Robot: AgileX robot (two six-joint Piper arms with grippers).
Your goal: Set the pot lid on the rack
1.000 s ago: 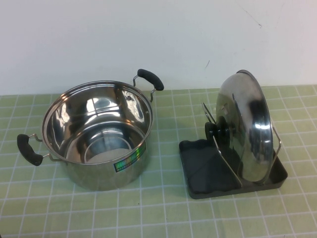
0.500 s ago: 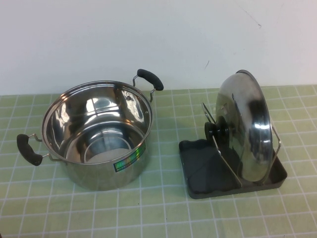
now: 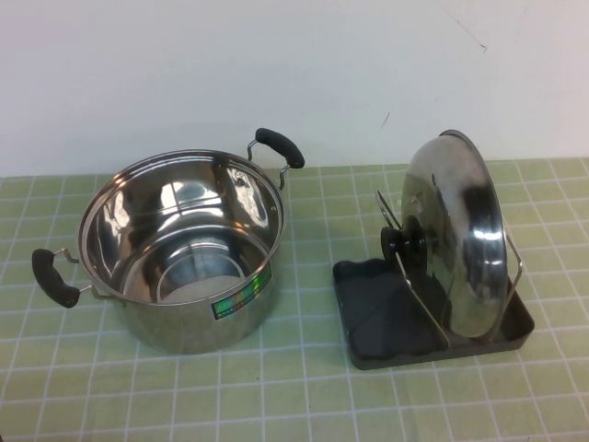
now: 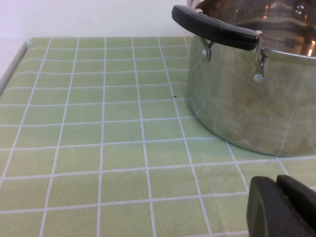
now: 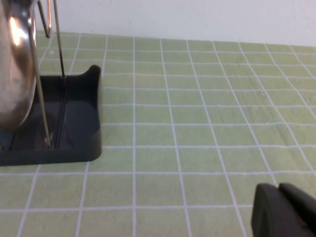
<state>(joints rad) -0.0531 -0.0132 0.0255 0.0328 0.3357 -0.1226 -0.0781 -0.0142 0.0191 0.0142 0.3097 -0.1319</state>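
standing on edge in the rack (image 3: 433, 318), the pot lid (image 3: 457, 235) leans between thin silver wire dividers that rise from a dark grey shallow tray. the lid's domed steel face and its black knob (image 3: 406, 244) turn toward the pot. the rack sits on the right side of a table (image 3: 304, 396) covered in a pale green tiled pattern.

well apart on the left stands an open stainless-steel pot (image 3: 179, 249) with two black handles, uncovered and with nothing inside.

neither arm appears in the high view. the left pincer (image 4: 282, 207) shows only as a dark tip at the corner of its wrist view, low over the table near the pot's side; its two tips look pressed together, holding nothing. the right pincer (image 5: 285, 212) shows the same way in its own wrist view, low over bare table near the rack's tray (image 5: 54, 128), with the lid's edge (image 5: 17, 69) visible beyond; it also looks clenched on nothing.

judging by how things lie, the task appears finished: the lid rests in the rack with no pincer touching it, and nothing seems left but to keep both arms clear.
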